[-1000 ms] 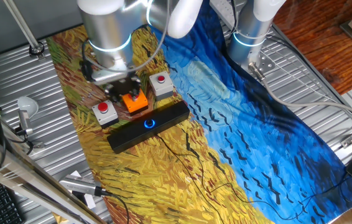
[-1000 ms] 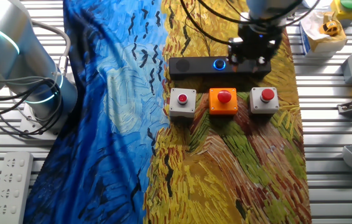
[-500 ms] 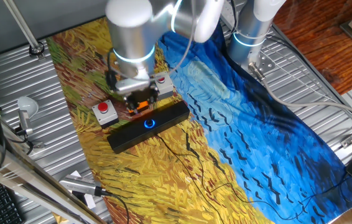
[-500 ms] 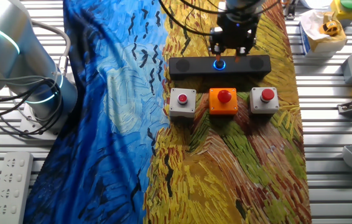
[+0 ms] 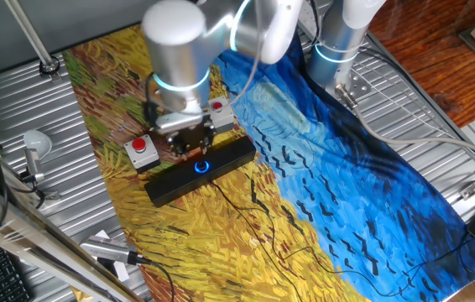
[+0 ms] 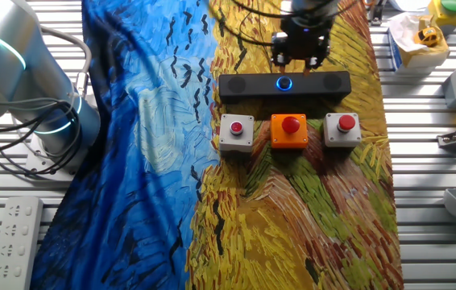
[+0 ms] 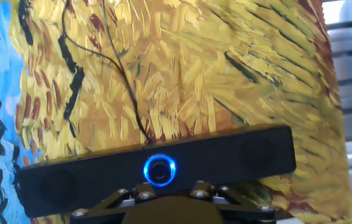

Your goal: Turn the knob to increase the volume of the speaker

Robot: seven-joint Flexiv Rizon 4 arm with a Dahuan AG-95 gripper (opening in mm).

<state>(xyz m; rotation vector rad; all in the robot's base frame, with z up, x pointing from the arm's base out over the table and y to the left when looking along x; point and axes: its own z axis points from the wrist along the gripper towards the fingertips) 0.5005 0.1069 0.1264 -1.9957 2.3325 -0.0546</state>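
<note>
A painted cloth [image 6: 155,161] of blue sky and yellow wheat covered the ribbed metal counter [image 6: 421,242] where we worked. The speaker [image 5: 201,170] lay left of centre in one fixed view and near the top centre in the other, its thin cable [image 7: 107,74] trailing across the yellow cloth. The knob [image 6: 284,83] glowed blue at the bar's middle. Our gripper [image 6: 300,55] hung just above the knob without touching it; the jaws were partly spread, with nothing between them. Three red button boxes [image 6: 291,130] sat in a row beside the speaker, the middle one orange. In the hand view the knob sat at lower centre.
</note>
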